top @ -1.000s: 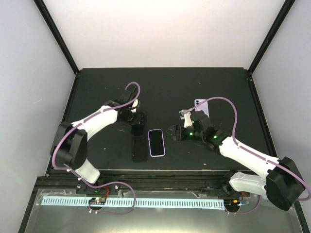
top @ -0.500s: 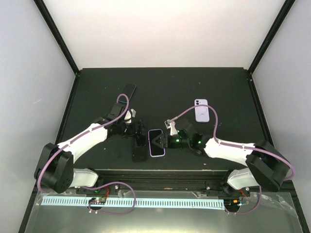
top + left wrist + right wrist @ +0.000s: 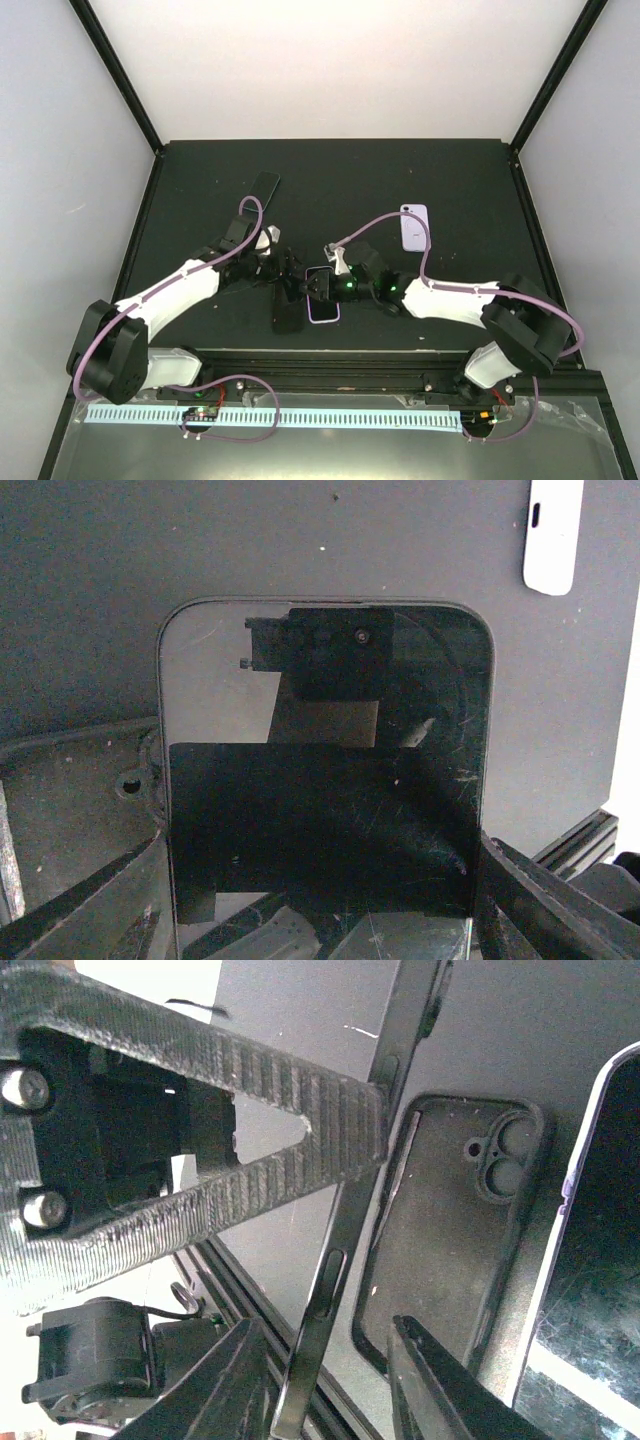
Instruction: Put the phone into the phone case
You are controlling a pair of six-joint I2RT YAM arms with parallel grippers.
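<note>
The phone [image 3: 325,770] stands on edge, its dark screen facing my left wrist camera. My left tool [image 3: 287,268] is clamped across its width, one finger against each long side. From above, it hangs by the far end of the phone case [image 3: 450,1250]. The case lies flat and open side up, with its raised rim and camera cutout showing.

My right tool [image 3: 316,284] is right beside the left one. Its fingers are apart, and the phone's thin side edge with its buttons runs between them. I cannot tell whether either finger touches it.

A lilac-rimmed phone [image 3: 600,1260] lies face up just right of the case, the long edges nearly side by side. The case's near end sits close to the rail [image 3: 230,1290] along the near edge of the table [image 3: 350,180].

Bare table stretches far of both tools. A lilac handset [image 3: 414,227] lies far right, and a black slab [image 3: 265,186] lies far left, both well apart from the case.
</note>
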